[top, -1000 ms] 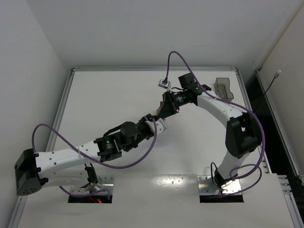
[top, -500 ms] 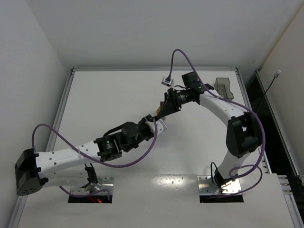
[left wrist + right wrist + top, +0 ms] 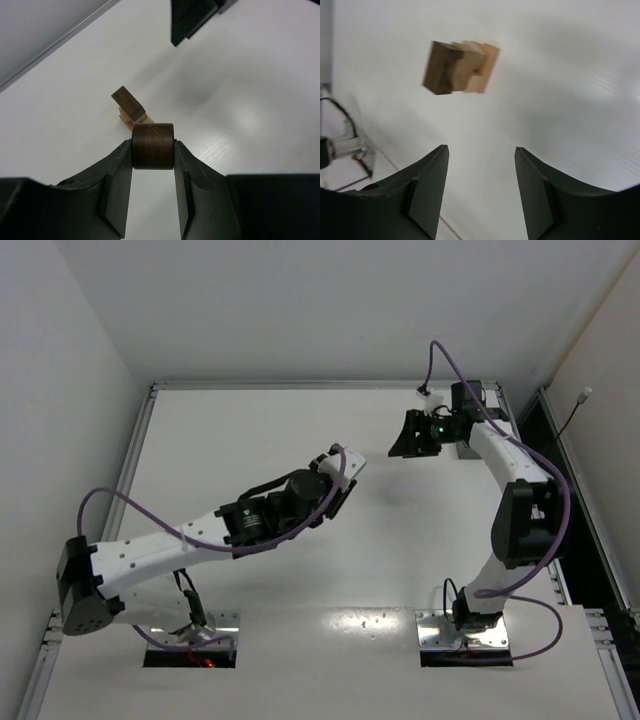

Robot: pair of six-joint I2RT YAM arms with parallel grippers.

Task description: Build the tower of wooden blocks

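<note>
We see bright, even overhead light on the white table [image 3: 230,440], with glare patches near its front edge. Shadows fall soft and faint. The tower [image 3: 460,67] blurs in the right wrist view; the block [image 3: 152,146] in the left wrist view is sharp.

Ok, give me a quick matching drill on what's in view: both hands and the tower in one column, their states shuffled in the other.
Things:
1. left hand
2. right hand
3. tower

States:
A. stands free on the table, neither hand touching it
B. shut on a dark brown round block
C. open, nothing between its fingers

Pairs: 1-B, 2-C, 3-A
</note>
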